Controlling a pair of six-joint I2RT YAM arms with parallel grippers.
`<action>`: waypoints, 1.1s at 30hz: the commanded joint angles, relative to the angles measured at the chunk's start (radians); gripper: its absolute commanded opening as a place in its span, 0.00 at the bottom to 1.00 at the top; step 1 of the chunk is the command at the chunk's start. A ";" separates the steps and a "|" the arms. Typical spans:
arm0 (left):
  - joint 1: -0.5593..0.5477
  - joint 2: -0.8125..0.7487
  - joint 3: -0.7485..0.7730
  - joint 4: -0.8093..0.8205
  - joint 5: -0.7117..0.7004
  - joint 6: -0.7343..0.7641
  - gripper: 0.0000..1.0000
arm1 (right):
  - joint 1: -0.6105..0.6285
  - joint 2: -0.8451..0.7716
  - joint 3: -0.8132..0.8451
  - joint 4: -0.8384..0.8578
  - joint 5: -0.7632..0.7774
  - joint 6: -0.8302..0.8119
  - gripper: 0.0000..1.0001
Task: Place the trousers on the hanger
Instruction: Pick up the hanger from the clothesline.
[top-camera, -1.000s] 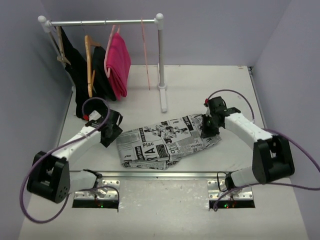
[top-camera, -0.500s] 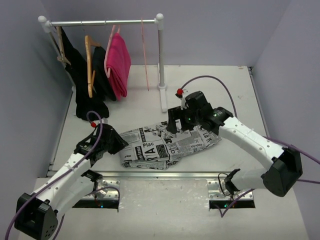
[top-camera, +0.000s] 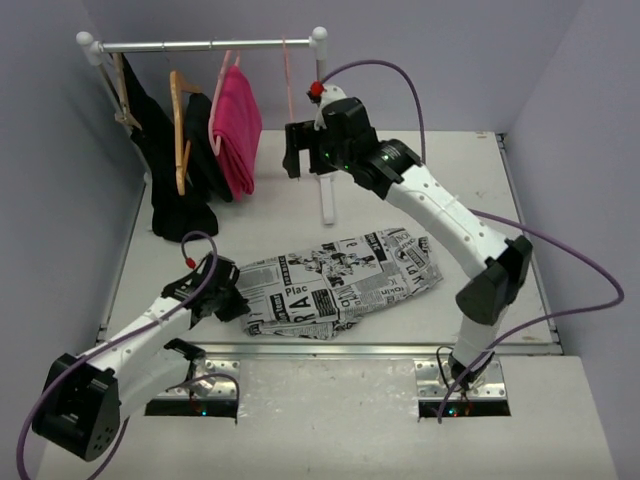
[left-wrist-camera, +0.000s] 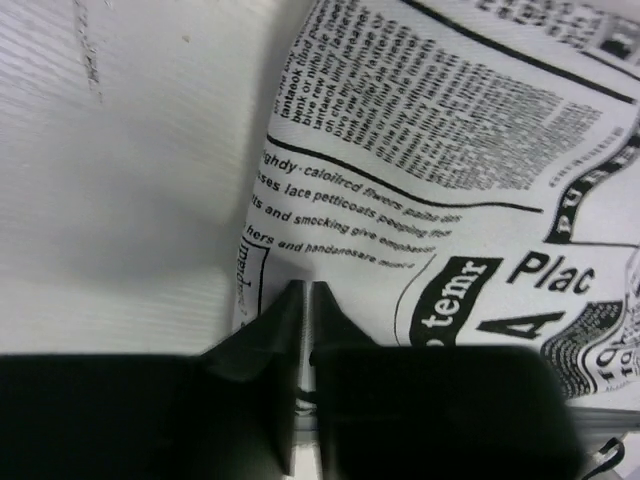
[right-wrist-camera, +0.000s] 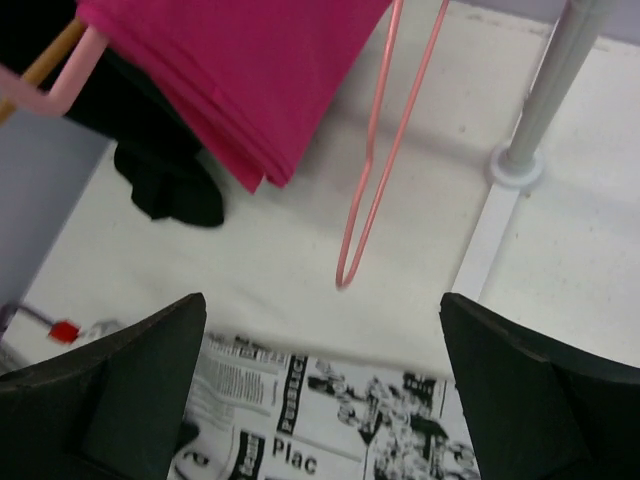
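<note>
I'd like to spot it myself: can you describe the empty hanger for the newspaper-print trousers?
Look at the clothes rail at the far end of the table. Nearest its right-hand post hangs a thin pink wire hanger. Unlike the wooden hangers with black garments and the thicker pink one carrying the pink garment, it is bare.

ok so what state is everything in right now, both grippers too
trousers, folded, flat on the table
hanger, bare, hanging on the rail
left gripper, shut at the trousers' left edge
right gripper, open, up beside the hanger
pink garment, folded, hanging
black garments, hanging
</note>
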 joint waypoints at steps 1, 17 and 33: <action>-0.006 -0.148 0.107 -0.106 -0.056 0.030 0.20 | 0.009 0.171 0.206 -0.010 0.207 -0.035 0.95; -0.009 -0.405 0.237 -0.255 0.144 0.197 1.00 | 0.023 0.399 0.342 0.196 0.374 -0.164 0.22; -0.009 -0.399 0.198 -0.260 0.108 0.194 1.00 | 0.026 0.231 0.201 0.195 0.314 -0.130 0.00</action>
